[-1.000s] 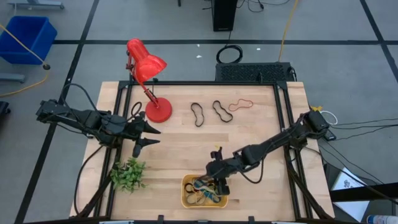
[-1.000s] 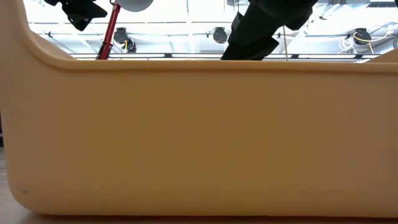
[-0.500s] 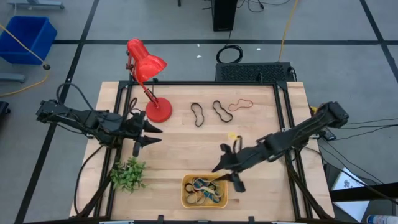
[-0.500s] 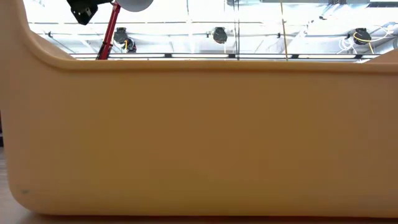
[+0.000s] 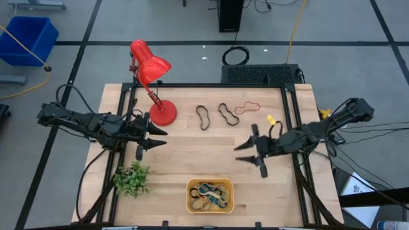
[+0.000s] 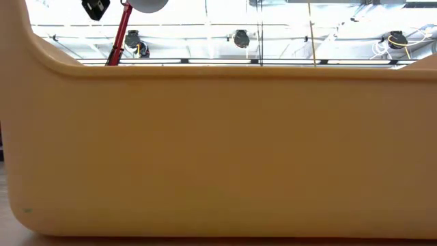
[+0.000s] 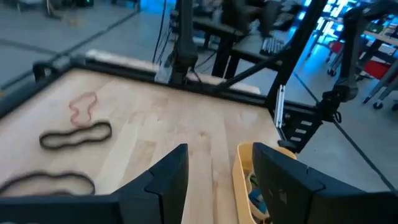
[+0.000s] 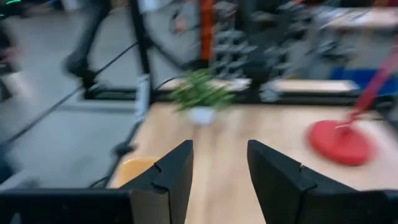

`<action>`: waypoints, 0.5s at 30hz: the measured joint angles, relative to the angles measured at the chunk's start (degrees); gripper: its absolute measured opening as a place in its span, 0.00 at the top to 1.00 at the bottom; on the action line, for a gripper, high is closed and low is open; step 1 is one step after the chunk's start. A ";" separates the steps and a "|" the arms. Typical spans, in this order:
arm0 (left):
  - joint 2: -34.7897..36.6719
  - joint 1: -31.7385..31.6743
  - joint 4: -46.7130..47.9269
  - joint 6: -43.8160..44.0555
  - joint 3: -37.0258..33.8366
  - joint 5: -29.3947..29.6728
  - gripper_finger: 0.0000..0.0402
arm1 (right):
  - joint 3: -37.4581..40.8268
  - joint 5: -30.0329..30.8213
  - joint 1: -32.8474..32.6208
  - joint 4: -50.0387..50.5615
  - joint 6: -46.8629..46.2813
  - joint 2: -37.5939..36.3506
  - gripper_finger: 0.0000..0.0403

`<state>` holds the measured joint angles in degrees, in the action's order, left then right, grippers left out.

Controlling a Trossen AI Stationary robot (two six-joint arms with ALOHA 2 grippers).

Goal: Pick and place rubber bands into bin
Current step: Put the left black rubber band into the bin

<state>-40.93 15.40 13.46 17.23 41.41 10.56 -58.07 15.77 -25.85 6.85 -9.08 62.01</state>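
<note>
The orange-yellow bin (image 5: 210,196) stands at the table's near edge and holds several rubber bands (image 5: 209,195). Its wall (image 6: 218,150) fills the low view. Two black bands (image 5: 204,117) (image 5: 227,114) and a red one (image 5: 246,107) lie flat on the far middle of the table. They also show in the left wrist view (image 7: 74,135) (image 7: 50,183) (image 7: 83,107). My right gripper (image 5: 241,153) is open and empty above the table, right of centre, fingers pointing toward the table's left. My left gripper (image 5: 158,138) is open and empty at the left, near the lamp base.
A red desk lamp (image 5: 151,67) stands on its round base (image 5: 163,114) at the far left. A small green plant (image 5: 131,179) sits at the near left. Black frame rails (image 5: 291,102) run along the table's edges. Bare wood lies between the bands and the bin.
My right gripper has risen from the bin and gone toward the table's right and far side, turning from pointing down into the bin to pointing level toward the table's left. It has left the low view. The bands in the bin lie where they were.
</note>
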 joint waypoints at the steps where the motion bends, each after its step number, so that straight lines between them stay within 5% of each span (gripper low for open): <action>1: -0.03 0.00 -0.77 -1.29 0.00 0.01 0.54 | 1.54 2.41 0.05 -1.58 0.68 -1.10 0.64; 7: -4.76 -0.35 -5.01 -10.42 1.11 3.64 0.54 | 10.05 8.82 2.23 -13.43 3.88 -5.75 0.64; 15: -27.50 -6.88 8.98 -20.88 15.49 6.04 0.54 | 15.18 9.94 7.33 -18.62 1.98 -7.40 0.64</action>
<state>-68.43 8.52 22.44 -3.65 56.90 16.61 -42.89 25.71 -18.52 -11.77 -7.10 54.61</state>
